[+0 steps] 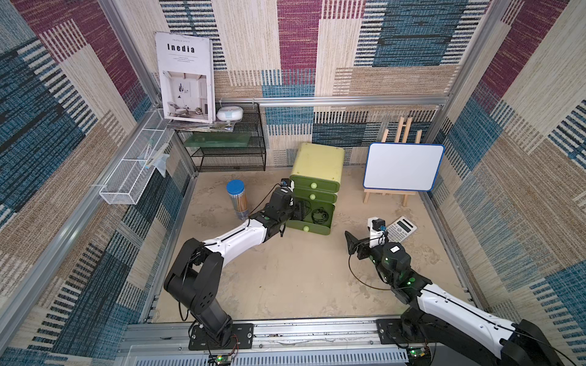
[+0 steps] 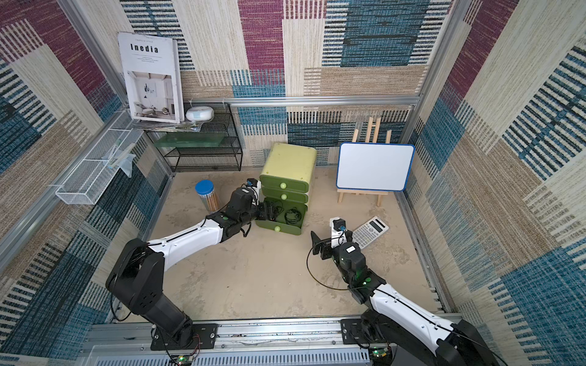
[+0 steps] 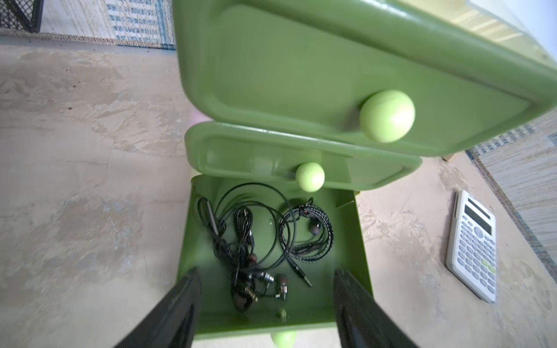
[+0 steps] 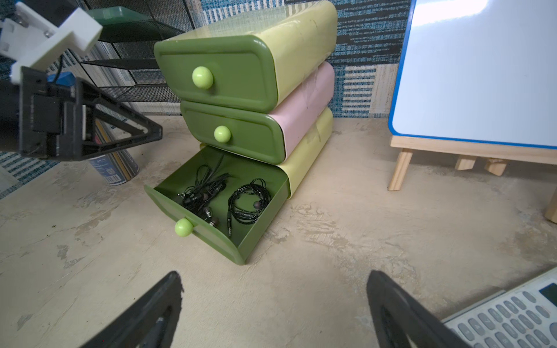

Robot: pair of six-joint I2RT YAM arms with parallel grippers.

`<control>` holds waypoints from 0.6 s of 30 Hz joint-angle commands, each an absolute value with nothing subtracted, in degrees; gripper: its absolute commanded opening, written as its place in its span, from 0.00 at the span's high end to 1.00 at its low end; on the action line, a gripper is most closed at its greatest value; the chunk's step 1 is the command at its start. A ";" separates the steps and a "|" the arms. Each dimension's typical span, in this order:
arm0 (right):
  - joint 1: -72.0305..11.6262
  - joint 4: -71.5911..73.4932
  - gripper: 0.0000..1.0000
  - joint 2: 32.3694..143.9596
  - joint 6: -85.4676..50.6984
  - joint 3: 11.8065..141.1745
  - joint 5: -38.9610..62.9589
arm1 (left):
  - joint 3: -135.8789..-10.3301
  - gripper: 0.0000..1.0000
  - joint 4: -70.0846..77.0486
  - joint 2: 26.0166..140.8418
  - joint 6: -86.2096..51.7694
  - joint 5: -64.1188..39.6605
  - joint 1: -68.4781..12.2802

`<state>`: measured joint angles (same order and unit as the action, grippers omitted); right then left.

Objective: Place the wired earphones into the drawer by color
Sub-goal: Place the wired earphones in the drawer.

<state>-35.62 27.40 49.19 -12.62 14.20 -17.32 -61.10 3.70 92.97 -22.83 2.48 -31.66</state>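
Note:
The green drawer unit (image 1: 317, 164) stands at the back of the table, its top two drawers shut and its bottom drawer (image 4: 211, 238) pulled out. Black wired earphones lie loose inside: a tangled heap (image 3: 241, 256) and, beside it, a coiled braided set (image 3: 307, 235). Both also show in the right wrist view, the heap (image 4: 202, 192) and the coil (image 4: 248, 202). My left gripper (image 3: 266, 272) hangs over the drawer's front end, open, its fingers either side of the heap and touching nothing. My right gripper (image 4: 275, 275) is open and empty above bare table, right of the drawers.
A white calculator (image 1: 401, 228) lies just beyond the right gripper. A blue-lidded pencil jar (image 1: 237, 199) stands left of the left arm. A whiteboard on an easel (image 1: 402, 166) is at the back right, and a black wire shelf (image 1: 228, 149) at the back left.

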 commanded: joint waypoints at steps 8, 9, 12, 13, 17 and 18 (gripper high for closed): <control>-31.52 23.54 0.01 52.89 -17.97 18.37 -12.83 | -50.04 0.17 2.06 81.67 -28.29 -1.16 -32.12; -30.79 23.24 0.01 53.44 -18.63 18.90 -11.87 | -49.05 0.17 2.33 80.88 -28.54 -1.52 -32.37; -28.73 21.88 0.01 55.45 -20.01 21.12 -8.43 | -46.85 0.16 2.69 79.42 -28.74 -2.41 -33.34; -28.07 21.34 0.01 56.23 -20.21 22.16 -7.21 | -46.10 0.16 3.16 79.24 -28.74 -2.75 -33.68; -25.74 19.83 0.01 59.15 -20.61 25.81 -3.34 | -43.23 0.16 5.89 79.40 -29.09 -3.35 -35.00; -24.99 19.72 0.01 59.75 -20.89 26.50 -2.12 | -42.93 0.16 6.09 79.75 -29.09 -3.23 -35.21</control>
